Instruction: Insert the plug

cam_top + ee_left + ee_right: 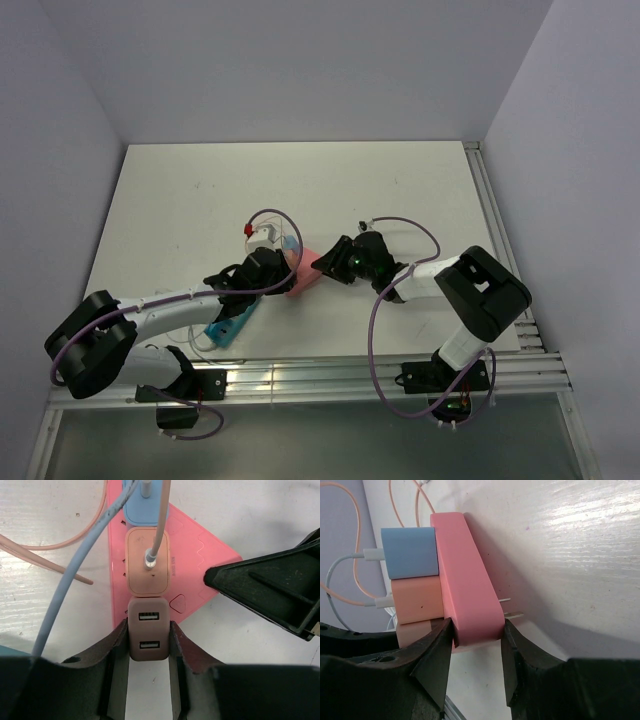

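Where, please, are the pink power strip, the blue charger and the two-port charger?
pink power strip (pixel 467 575): right wrist view, its long side wall.
blue charger (pixel 410 552): right wrist view, its flat side.
two-port charger (pixel 150 630): left wrist view, face between the ports.

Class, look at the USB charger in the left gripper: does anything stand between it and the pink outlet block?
Nothing visible does. The USB charger, shut in the left gripper, sits at the pink outlet block beside the peach charger. The right gripper clamps the block's corner off to one side, not between them.
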You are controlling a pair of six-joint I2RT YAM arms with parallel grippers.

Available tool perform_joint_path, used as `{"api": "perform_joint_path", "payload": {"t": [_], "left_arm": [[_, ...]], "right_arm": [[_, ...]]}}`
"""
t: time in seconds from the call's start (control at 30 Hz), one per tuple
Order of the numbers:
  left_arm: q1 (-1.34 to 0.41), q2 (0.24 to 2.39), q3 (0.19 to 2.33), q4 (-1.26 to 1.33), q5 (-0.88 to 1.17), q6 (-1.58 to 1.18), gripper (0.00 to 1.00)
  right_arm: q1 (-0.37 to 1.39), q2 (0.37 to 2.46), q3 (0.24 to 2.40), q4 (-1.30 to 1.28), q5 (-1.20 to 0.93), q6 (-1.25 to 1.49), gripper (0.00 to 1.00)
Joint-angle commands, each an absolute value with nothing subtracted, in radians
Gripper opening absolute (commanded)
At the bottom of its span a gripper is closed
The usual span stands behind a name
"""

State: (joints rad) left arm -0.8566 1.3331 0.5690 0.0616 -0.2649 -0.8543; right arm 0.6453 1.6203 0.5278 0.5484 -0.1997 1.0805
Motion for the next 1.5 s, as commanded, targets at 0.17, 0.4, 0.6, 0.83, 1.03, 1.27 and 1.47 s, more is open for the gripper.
{"api": "perform_joint_path", "payload": {"t": [0.17,0.4,0.6,0.83,1.03,1.27,1.47], "left_arm": [[-0.881,1.419,0.569,-0.118,-0.123,-0.864,0.17],[-0.881,1.367,0.571,-0.141,-0.13,-0.876,0.57],[-0.881,1.183,0.555,-0.161,-0.126,-0.864,0.76],[-0.881,1.028,0.609,-0.307,-0.172,-0.873,0.99],[-0.881,0.829,0.641,-0.35,-0.19,-0.888,0.99],[-0.881,0.608,0.687,-0.347,-0.172,-0.868,1.0],[-0.881,0.516,0.666,-0.324,-0.104,-0.888,1.0]], "right_arm": [[0.704,1.663,0.526,0.367,-0.272,1.003,0.0],[0.704,1.64,0.511,0.357,-0.249,1.003,0.0],[0.704,1.64,0.512,0.359,-0.238,1.006,0.0],[0.689,1.66,0.554,0.342,-0.233,1.009,0.0],[0.621,1.724,0.656,0.319,-0.256,0.996,0.0],[0.516,1.836,0.909,0.188,-0.259,0.968,0.0],[0.445,1.992,1.129,0.152,-0.359,0.963,0.49]]}}
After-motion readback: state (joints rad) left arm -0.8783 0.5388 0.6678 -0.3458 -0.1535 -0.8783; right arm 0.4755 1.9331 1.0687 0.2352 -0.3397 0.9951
